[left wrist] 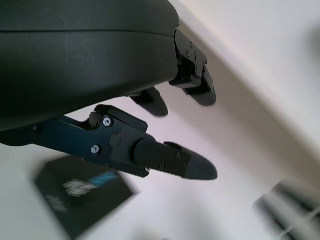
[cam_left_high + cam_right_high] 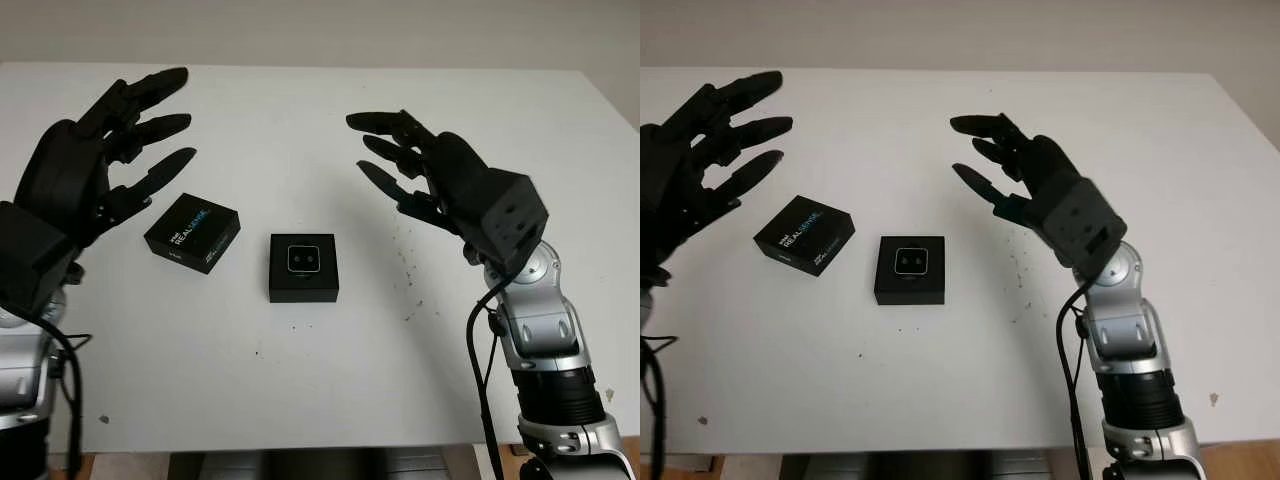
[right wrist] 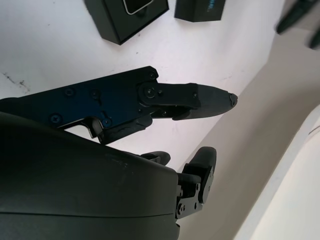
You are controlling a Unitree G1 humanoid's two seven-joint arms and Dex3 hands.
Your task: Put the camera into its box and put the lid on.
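Camera (image 2: 304, 260) already sits in its open box (image 2: 303, 288) at mid tabletop (image 2: 300, 400); lid (image 2: 192, 233) lies just left of it, apart. So the lid step looks next: a hand must come down and grasp the lid. Left hand (image 2: 95, 160) and right hand (image 2: 435, 180) both open, raised above, holding nothing. Tabletop white, few dark specks right of box. Pale wall (image 2: 300, 30) behind.

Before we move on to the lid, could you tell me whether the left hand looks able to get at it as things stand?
Probably yes. The lid lies flat on the white table, apart from the box, and the open left hand hangs just above and beside it with nothing between.
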